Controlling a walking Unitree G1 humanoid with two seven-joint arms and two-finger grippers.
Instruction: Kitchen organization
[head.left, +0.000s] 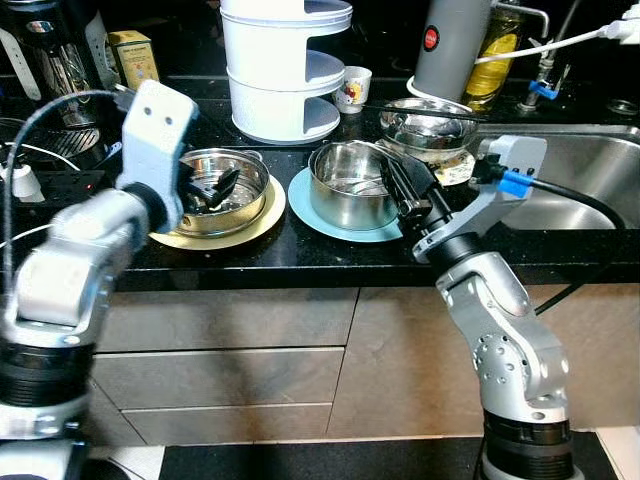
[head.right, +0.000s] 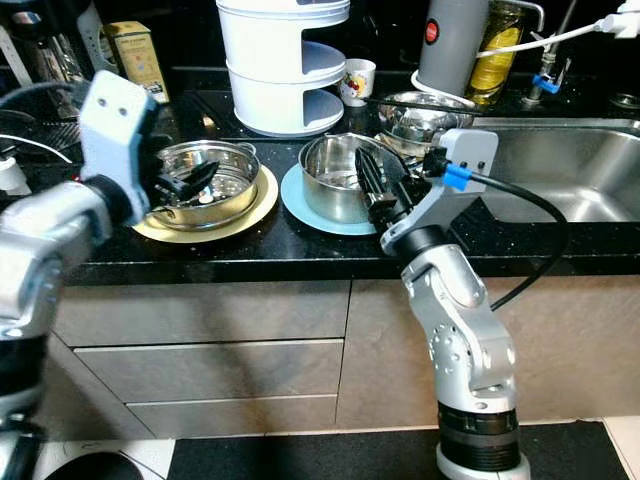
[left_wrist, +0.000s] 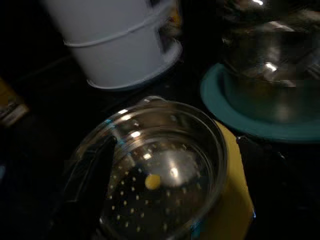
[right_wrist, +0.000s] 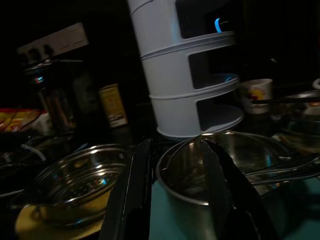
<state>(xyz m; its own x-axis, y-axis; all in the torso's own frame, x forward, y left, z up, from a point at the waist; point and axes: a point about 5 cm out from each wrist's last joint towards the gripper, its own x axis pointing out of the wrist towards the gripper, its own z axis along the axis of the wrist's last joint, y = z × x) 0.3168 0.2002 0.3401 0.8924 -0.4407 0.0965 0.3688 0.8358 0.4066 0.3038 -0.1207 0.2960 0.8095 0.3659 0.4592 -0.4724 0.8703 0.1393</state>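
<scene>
Black stone countertop runs across the kitchen, with grey drawer fronts below and a steel sink off on the robot's right; pretty cluttered up top. Toward the left sits a perforated steel steamer pan on a yellow plate; just beside it, a plain steel pot on a teal plate; behind that pot is a shiny steel bowl on a stand, near the sink edge. At the back there's a white tiered rack, a small printed cup, a grey cylinder with a red button, a yellow bottle and a yellow box; a coffee maker is in the far left corner.

Left gripper is reaching over the steamer pan, fingers spread apart over its rim and inside, not clamped on anything that I can see; the left wrist view shows one dark finger across the pan's near wall. Right gripper is at the pot's right-hand rim; its fingers are parted, both outside the pot, as the right wrist view shows; can't tell if they're actually touching the metal.
</scene>
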